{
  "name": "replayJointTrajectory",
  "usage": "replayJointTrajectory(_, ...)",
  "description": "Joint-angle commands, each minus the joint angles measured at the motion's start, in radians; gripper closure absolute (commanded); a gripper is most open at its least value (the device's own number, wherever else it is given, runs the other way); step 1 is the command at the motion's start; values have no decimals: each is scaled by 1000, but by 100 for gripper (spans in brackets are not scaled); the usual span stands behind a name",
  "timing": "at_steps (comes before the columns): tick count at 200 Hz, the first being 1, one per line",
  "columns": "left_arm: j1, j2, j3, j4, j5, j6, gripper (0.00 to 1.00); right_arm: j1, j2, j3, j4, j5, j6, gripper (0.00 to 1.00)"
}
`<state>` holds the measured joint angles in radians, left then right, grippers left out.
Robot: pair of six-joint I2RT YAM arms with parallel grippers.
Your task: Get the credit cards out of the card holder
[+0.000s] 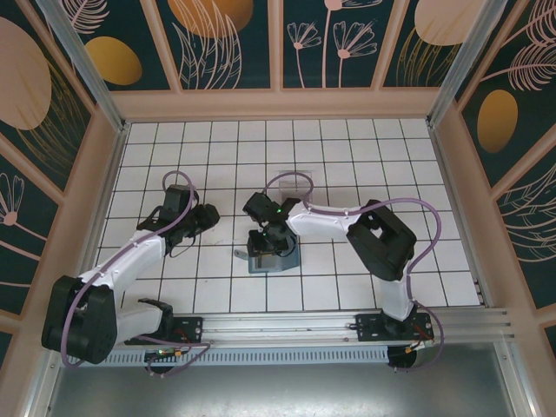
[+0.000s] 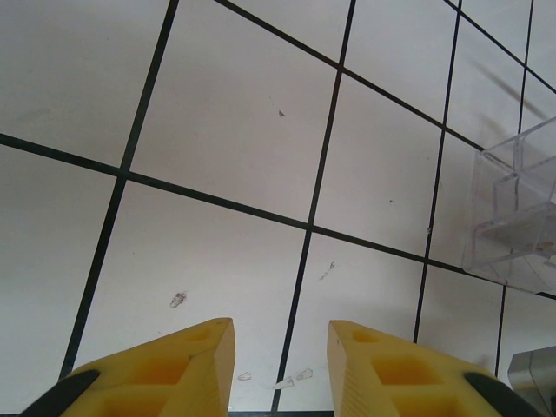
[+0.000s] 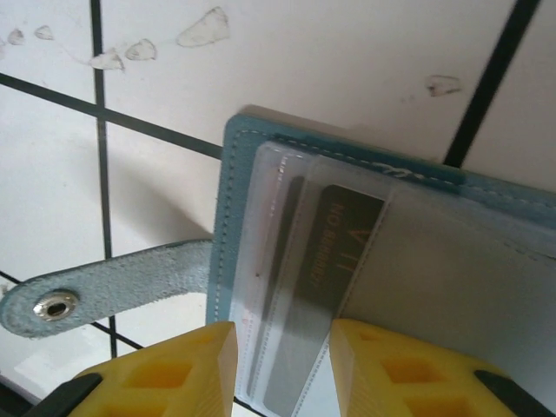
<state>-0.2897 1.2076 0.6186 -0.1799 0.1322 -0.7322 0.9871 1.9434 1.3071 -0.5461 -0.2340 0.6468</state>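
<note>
Here's the right gripper (image 3: 282,337), down low over the card holder (image 3: 233,174), which lies open and flat on the white tiled table (image 3: 347,52). From above, the teal holder (image 1: 276,261) sits near the middle of the table, a little toward the near edge, with the right gripper (image 1: 268,238) directly on top of it.

In the right wrist view, the strap tab (image 3: 122,285) runs out to the left across a black grout line, its metal snap stud (image 3: 56,305) at the tip. Inside the holder are clear plastic sleeves (image 3: 271,234), and in one of them a dark card (image 3: 337,252) with pale lettering, tucked in. To its right is the grey inner panel (image 3: 452,278).

The two yellow fingers (image 3: 165,369) stand apart, one on either side of that sleeve and card edge. I cannot tell whether they are pinching it or just poised above it.

The left gripper (image 2: 281,337) is released, its yellow fingers (image 2: 174,369) parted with bare tile between them and nothing held. A clear plastic tray (image 2: 517,208) stands on the tiles at the right edge of its view. From overhead, the left gripper (image 1: 207,217) is left of the holder and apart from it.
</note>
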Motion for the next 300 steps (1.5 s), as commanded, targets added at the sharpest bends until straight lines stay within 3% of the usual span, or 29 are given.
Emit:
replayJointTrajectory(1, 6, 8, 11, -9, 18, 22, 65, 11, 12, 29, -132, 119, 20, 64)
replayJointTrajectory(102, 5, 14, 17, -14, 32, 33, 65, 73, 110, 194, -354, 350, 51, 63)
replayJointTrajectory(170, 5, 21, 33, -19, 47, 52, 65, 112, 173, 314, -512, 490, 88, 54)
replayJointTrajectory(300, 4, 24, 54, -24, 59, 66, 64, 127, 175, 346, -663, 626, 160, 46)
